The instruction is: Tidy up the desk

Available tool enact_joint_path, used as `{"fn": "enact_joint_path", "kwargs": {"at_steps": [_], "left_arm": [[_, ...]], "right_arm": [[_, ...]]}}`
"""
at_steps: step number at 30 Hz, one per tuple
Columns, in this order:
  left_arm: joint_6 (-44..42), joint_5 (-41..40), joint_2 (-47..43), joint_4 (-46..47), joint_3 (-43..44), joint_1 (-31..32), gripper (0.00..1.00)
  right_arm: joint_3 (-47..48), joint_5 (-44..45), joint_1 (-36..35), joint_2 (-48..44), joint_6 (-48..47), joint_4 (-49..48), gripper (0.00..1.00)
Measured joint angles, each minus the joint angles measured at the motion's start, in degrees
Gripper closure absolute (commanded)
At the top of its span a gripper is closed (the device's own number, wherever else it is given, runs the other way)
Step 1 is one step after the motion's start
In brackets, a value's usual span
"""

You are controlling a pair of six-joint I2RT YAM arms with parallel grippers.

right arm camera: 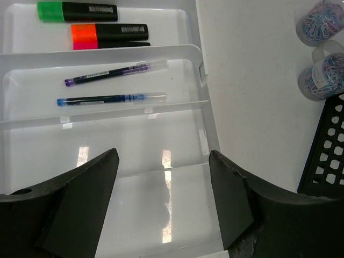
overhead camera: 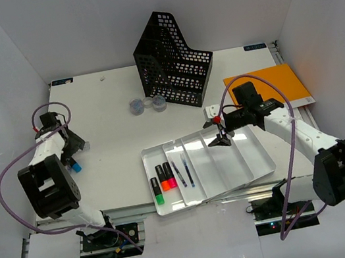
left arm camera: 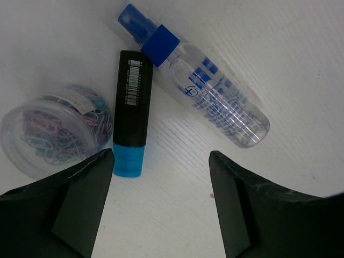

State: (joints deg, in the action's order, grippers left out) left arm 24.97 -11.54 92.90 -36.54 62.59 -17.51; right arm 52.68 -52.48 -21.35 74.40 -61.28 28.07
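The white desk (overhead camera: 109, 113) holds a blue-capped black highlighter (left arm camera: 130, 115), a clear spray bottle (left arm camera: 204, 86) and a jar of paper clips (left arm camera: 54, 129) at its left edge. My left gripper (left arm camera: 161, 161) is open and empty just above them (overhead camera: 72, 150). My right gripper (right arm camera: 164, 156) is open and empty over the middle compartments of the white tray (right arm camera: 196, 51), seen also in the top view (overhead camera: 219, 137). The tray holds a green highlighter (right arm camera: 78, 11), an orange one (right arm camera: 110, 32) and two pens (right arm camera: 115, 73).
A black mesh file holder (overhead camera: 173, 58) stands at the back centre, with two paper clip jars (overhead camera: 136, 105) in front of it. An orange notebook (overhead camera: 275, 84) lies at the right, behind my right arm. White walls enclose the desk.
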Motion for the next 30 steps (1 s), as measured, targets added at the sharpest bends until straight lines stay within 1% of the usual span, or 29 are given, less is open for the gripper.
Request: {"fn": "enact_joint_path", "kwargs": {"at_steps": [4,8,14,20,25,28,30], "left_arm": [[-0.73,0.40,2.97,0.09,0.87,-0.72,0.13],[-1.18,0.76,4.44,0.14,1.29,-1.68,0.12],[-1.25,2.73,5.92,0.72,1.44,-4.75,0.14],[-1.60,5.25,8.12,1.48,1.18,-5.71,0.28],[-1.83,5.60,8.25,2.45,0.48,-5.65,0.45],[-1.98,5.63,7.79,3.03,-0.22,-5.85,0.62],[-1.87,5.87,7.25,3.44,-0.84,-5.98,0.69]], "right_arm": [[-0.10,-0.56,1.53,-0.53,1.83,-0.85,0.25],[-0.23,-0.82,2.81,-1.11,2.95,-1.31,0.25],[-1.94,-1.55,3.64,-2.74,3.92,-1.45,0.25],[-2.85,-2.48,4.53,-2.97,3.96,-1.87,0.25],[-3.86,-3.61,4.91,-4.26,3.94,-2.40,0.25],[-3.87,-4.55,5.09,-4.87,3.92,-2.67,0.25],[-4.08,-5.04,5.33,-5.30,3.90,-2.74,0.25]]}}
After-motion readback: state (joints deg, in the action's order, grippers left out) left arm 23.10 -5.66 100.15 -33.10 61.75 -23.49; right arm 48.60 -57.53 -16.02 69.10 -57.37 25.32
